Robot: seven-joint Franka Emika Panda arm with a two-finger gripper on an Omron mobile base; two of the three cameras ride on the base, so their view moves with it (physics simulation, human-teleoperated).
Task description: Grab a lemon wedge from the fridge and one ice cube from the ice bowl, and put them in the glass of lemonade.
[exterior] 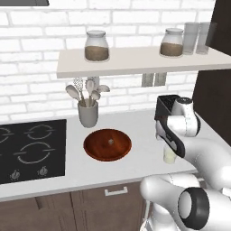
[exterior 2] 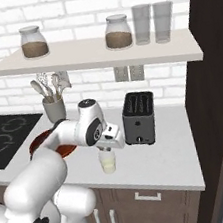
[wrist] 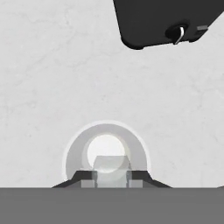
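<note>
Hand view: ice cube [wrist: 111, 168] between fingers [wrist: 89, 180]

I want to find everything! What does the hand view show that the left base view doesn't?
Hand view: an ice cube pinched between the jaws, right above the glass of lemonade. Left base view: the ice bowl, the stove, a pot of spoons and jars on a shelf. Both: that glass, the black toaster and the white counter.

Ice bowl [exterior: 107, 144]: glossy red-brown wood. Counter [wrist: 65, 87]: matt pale stone w/ faint veining. Toaster [exterior 2: 139, 118]: matt black. Glass of lemonade [exterior 2: 108, 161]: clear glass. Wall [exterior: 36, 58]: white brick.
</note>
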